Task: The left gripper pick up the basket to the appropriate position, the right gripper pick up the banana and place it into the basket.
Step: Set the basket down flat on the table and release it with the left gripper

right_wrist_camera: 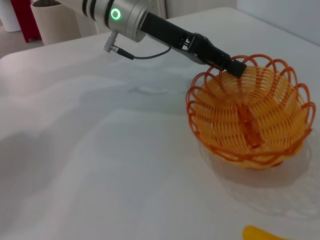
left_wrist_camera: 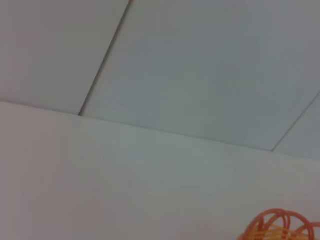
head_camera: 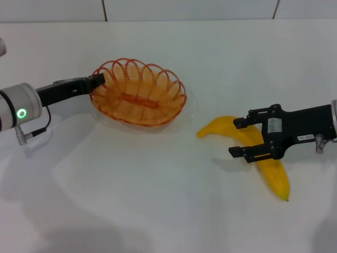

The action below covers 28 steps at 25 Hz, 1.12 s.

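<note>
— Starting from the basket (head_camera: 138, 94), we see it sitting on the white table (head_camera: 158, 200), orange looped wire with a scalloped rim, nothing inside it; what do we make of the grip on it?

— We see the left gripper (head_camera: 98, 80) at the basket's rim, on the side away from the banana (head_camera: 258, 155); in the right wrist view its black tip (right_wrist_camera: 235, 67) meets the rim (right_wrist_camera: 215, 75) and appears clamped on a wire loop; we cannot tell whether the basket is lifted, though it looks level on the table.

— And the banana?

— We find it well apart from the basket, lying flat on the table, curved, its dark tip pointing away from the basket; the right gripper (head_camera: 243, 137) is right over its middle, fingers spread apart, both reaching across above the fruit; we cannot tell whether they touch the peel, and nothing is gripped.

— Anything beyond the basket?

— We see a pale wall (head_camera: 210, 9) behind the table's far edge; the left wrist view shows only a bit of basket rim (left_wrist_camera: 280, 225) against the white table.
</note>
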Each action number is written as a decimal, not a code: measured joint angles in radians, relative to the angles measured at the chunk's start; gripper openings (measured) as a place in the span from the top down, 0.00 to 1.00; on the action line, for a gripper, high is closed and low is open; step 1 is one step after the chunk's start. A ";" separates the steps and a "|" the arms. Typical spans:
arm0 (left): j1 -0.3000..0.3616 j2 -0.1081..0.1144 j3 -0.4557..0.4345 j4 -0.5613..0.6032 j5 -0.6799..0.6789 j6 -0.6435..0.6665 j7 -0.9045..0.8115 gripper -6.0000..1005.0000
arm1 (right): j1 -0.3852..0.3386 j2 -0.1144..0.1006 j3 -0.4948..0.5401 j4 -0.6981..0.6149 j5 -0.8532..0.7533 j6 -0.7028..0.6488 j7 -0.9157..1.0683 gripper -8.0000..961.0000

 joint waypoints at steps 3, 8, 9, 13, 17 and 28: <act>-0.001 0.000 0.000 0.000 0.000 0.000 0.001 0.88 | 0.000 0.000 0.000 0.001 0.000 0.000 0.000 0.21; -0.001 0.000 0.000 0.000 0.000 0.001 0.004 0.85 | 0.000 0.000 0.000 0.003 0.000 0.000 0.000 0.21; -0.001 0.000 0.000 0.000 0.000 0.002 0.005 0.84 | 0.000 0.000 0.000 0.003 0.000 0.000 0.000 0.21; 0.000 0.000 0.001 -0.002 0.000 0.004 0.008 0.82 | 0.000 0.000 -0.001 0.005 0.000 0.000 0.000 0.21; 0.001 0.000 0.001 -0.003 0.000 0.005 0.008 0.82 | 0.000 0.000 -0.001 0.005 0.000 0.000 0.000 0.21; 0.011 0.000 0.008 -0.003 0.000 0.011 0.008 0.63 | -0.001 0.000 0.002 0.007 0.000 0.000 0.000 0.21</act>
